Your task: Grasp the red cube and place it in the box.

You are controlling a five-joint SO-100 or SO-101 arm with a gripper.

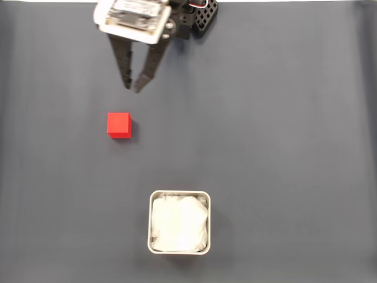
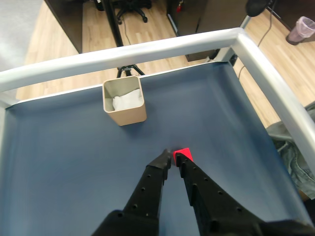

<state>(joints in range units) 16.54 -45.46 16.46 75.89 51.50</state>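
Two black gripper fingers (image 2: 147,191) are reaching up from the bottom edge of the wrist view, nearest the camera, with their tips drawn close together and only a narrow gap showing between them. Nothing is sitting between the tips, so the gripper (image 2: 172,158) is holding nothing. Just beyond the tips, and partly hidden by the right-hand finger, the red cube (image 2: 184,153) is lying on the dark blue table (image 2: 59,162). Farther off, toward the far edge and a little left of centre in this view, the box (image 2: 124,101) is standing upright, tan on the outside with crumpled white lining inside. A pale metal rail (image 2: 147,51) is running along the table's far and right edges, and a wooden floor (image 2: 98,29) is showing past it.

Seen from above in the fixed view, the gripper (image 1: 134,86) is hanging near the top edge, left of centre, fingers pointing down the picture and nearly meeting at the tips. The red cube (image 1: 119,125) is resting a short way below those tips, apart from them. The box (image 1: 152,236) is sitting near the bottom edge, well apart from the cube and to its lower right.
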